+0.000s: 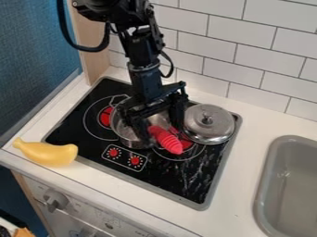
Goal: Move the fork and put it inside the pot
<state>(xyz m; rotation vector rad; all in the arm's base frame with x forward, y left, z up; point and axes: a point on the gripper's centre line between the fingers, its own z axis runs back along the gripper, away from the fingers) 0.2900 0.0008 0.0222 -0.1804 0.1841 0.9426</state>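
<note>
The gripper [163,134] hangs over the right side of the metal pot [125,134], its fingers apart. Between and just in front of them lies the red-pink ribbed handle of the fork [167,140], slanting down to the right, past the pot's rim and over the right burner. The fork's other end is hidden behind the gripper, so I cannot tell whether it is inside the pot. The pot stands on the left part of the black stove, with the gripper and arm covering much of its opening.
A metal lid [209,124] with a knob lies on the stove's right side, close beside the gripper. A yellow banana-shaped toy [47,152] is at the counter's left front. The grey sink [267,185] is at the right, and a tiled wall [250,48] rises behind.
</note>
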